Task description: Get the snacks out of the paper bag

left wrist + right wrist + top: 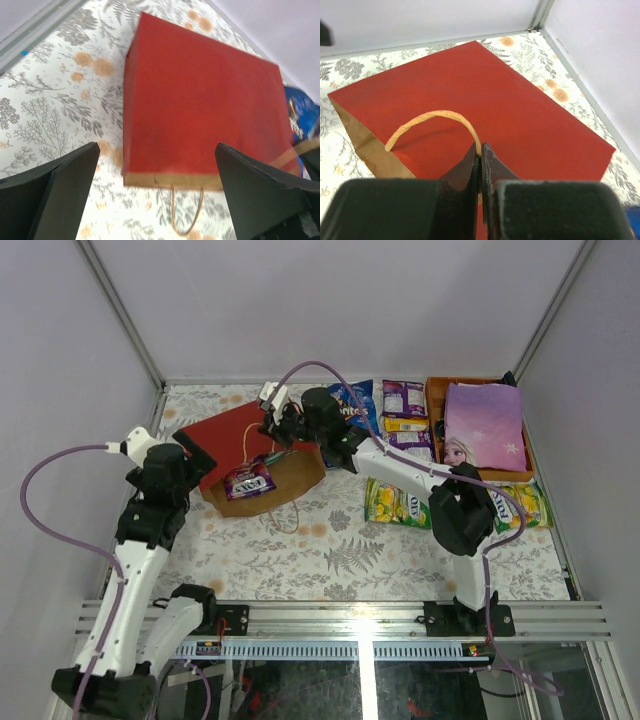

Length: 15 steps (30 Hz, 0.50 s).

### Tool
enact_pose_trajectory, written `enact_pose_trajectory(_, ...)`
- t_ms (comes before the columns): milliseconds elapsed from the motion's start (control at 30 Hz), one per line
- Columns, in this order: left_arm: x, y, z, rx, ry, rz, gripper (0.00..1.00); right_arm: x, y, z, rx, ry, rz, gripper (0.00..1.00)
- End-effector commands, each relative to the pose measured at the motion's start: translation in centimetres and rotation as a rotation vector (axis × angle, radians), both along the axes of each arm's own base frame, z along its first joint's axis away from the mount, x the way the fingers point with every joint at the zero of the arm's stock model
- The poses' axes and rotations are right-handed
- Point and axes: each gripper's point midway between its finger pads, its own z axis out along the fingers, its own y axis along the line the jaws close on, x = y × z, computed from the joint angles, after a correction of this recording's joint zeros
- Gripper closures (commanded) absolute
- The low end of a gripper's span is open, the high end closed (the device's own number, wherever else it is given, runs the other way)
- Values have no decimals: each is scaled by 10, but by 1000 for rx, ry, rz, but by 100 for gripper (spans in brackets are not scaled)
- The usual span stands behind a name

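Observation:
The red paper bag [232,436] lies flat at the back left, its brown kraft mouth [290,480] facing right and front. A purple packet [248,482] lies in the mouth, on the kraft paper. My right gripper [283,428] is shut on the bag's upper tan cord handle [430,120], above the red side [520,115]. My left gripper [198,458] is open and empty at the bag's left side. In the left wrist view it [156,147] hovers over the bag's [200,100] mouth edge. The lower handle [187,215] lies loose on the table.
A blue Doritos bag [355,405], purple packets [403,398] and a yellow one [405,424] lie at the back centre. Yellow-green packs [397,505] lie right of the bag. An orange tray [436,400] holds a lilac princess item [485,425]. Walls stand at the left, back and right.

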Motion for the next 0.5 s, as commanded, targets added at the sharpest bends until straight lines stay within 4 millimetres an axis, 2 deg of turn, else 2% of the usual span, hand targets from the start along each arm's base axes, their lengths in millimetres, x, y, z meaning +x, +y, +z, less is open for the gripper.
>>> enact_pose_trajectory(0, 47, 14, -11, -163, -52, 12, 0, -3, -14, 61, 121, -52, -74, 100)
enact_pose_trajectory(67, 57, 41, -29, -172, -23, 98, 3, -7, -17, 60, 123, -46, -74, 100)
enact_pose_trajectory(133, 65, 58, -32, -209, -47, 133, 7, -11, -21, 61, 124, -45, -73, 100)
enact_pose_trajectory(267, 81, 86, -39, -170, -55, 260, 9, -17, -25, 60, 125, -40, -63, 100)
enact_pose_trajectory(367, 100, 89, -54, -178, -65, 260, 10, -19, -26, 59, 124, -36, -58, 100)
enact_pose_trajectory(467, 115, 87, -54, -189, -125, 230, 11, -20, -28, 59, 120, -40, -63, 100)
